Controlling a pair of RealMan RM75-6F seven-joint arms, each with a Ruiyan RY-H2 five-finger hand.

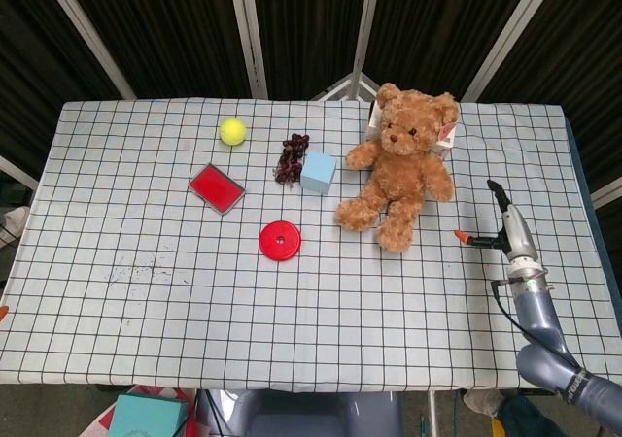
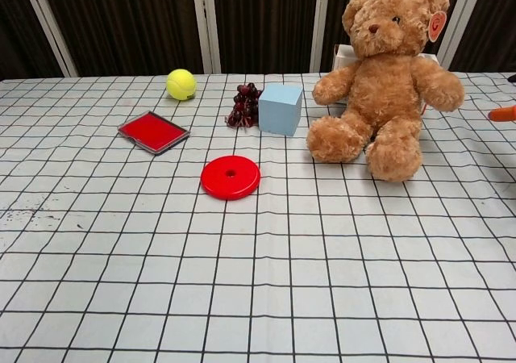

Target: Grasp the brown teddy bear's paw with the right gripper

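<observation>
The brown teddy bear [image 1: 398, 170] [image 2: 383, 81] sits upright at the back right of the checked table, leaning against a white box [image 2: 342, 56]. Its nearer arm paw [image 1: 442, 186] [image 2: 448, 93] sticks out to the right, and its foot [image 1: 396, 235] points forward. My right hand [image 1: 510, 225] hovers to the right of the bear, seen edge-on, fingers straight, the orange-tipped thumb [image 1: 463, 235] spread towards the bear. It holds nothing and stays apart from the paw. In the chest view only the orange thumb tip [image 2: 503, 113] shows at the right edge. Only the orange thumb tip of my left hand shows, at the left edge of the head view.
Left of the bear stand a light blue cube [image 1: 318, 172] [image 2: 280, 109] and dark grapes [image 1: 292, 157]. A yellow ball [image 1: 232, 131], a red flat case [image 1: 217, 187] and a red disc [image 1: 280, 240] lie further left. The table's right edge [image 1: 583, 214] runs close beside my right arm.
</observation>
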